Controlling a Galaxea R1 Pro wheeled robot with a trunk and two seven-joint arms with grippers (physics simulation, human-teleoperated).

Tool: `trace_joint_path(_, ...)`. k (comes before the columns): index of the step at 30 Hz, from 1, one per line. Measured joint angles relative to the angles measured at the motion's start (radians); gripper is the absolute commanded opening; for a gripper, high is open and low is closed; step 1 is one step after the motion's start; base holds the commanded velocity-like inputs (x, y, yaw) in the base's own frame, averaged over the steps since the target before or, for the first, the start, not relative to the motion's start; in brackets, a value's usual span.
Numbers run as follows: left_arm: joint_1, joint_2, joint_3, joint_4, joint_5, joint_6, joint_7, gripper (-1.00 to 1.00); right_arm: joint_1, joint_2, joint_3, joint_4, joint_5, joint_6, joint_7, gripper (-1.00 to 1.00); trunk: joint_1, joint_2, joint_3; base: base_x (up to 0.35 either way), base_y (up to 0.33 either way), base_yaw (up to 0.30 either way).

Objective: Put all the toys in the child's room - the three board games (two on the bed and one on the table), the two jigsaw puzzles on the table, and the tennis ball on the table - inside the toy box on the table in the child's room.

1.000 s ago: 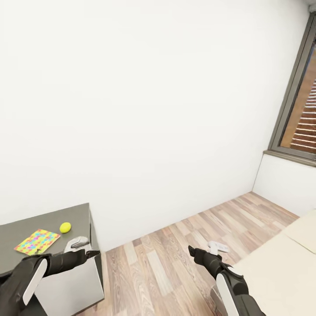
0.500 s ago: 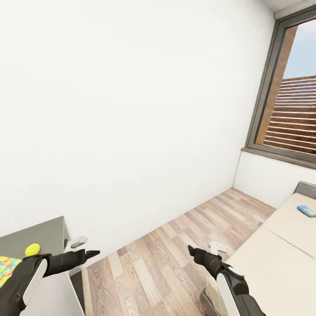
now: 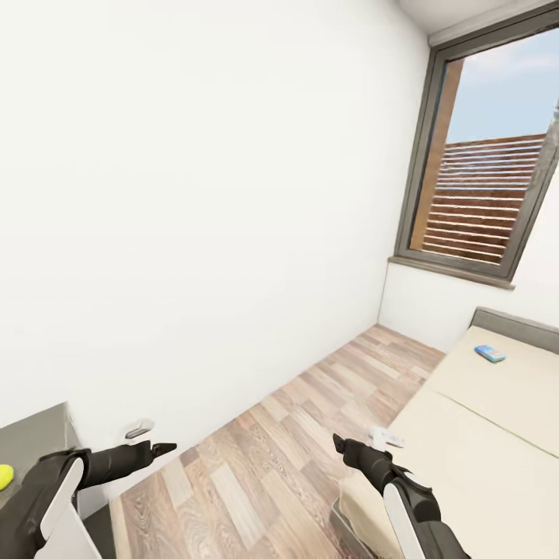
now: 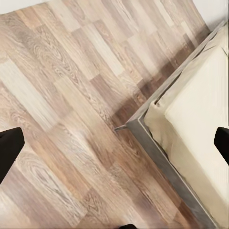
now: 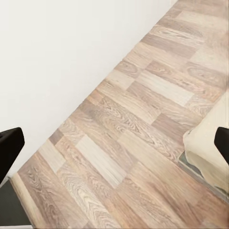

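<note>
One blue board game (image 3: 490, 354) lies flat on the bed (image 3: 497, 442), close to the grey headboard at the far right. The tennis ball (image 3: 4, 475) peeks in at the left edge, resting on the dark grey table (image 3: 35, 435). My left gripper (image 3: 151, 439) hangs open and empty past the table's corner, over the floor; in its wrist view the left gripper (image 4: 114, 145) looks down on planks and the bed's corner (image 4: 195, 109). My right gripper (image 3: 363, 440) is open and empty over the floor by the bed's near corner. The right gripper (image 5: 114, 143) faces floor and wall.
A white wall (image 3: 194, 233) runs along the left. A strip of wood-plank floor (image 3: 295, 419) lies between wall and bed. A tall dark-framed window (image 3: 481, 171) fills the far right wall. The bed's grey frame edge (image 4: 157, 148) juts toward the floor.
The camera has swung right: the table and ball slid to the left edge, the puzzle left the picture, and the bed with the blue board game came in. Both arms hold their pose.
</note>
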Motion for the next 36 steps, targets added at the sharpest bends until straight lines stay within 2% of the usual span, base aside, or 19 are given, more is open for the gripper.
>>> trace_joint_path(14, 0.000, 0.001, 0.000, 0.000, -0.001, 0.000, 0.000, 1.00, 0.000, 0.000, 0.000, 0.001, -0.001, 0.000, 0.000, 1.00, 0.000, 0.000, 0.000, 0.009, 0.000, -0.282)
trace_joint_path(36, 0.000, -0.001, 0.010, 0.001, 0.003, 0.005, -0.001, 1.00, 0.000, -0.006, -0.001, 0.005, -0.003, 0.001, 0.001, 1.00, 0.000, 0.000, -0.006, 0.087, 0.053, -0.280)
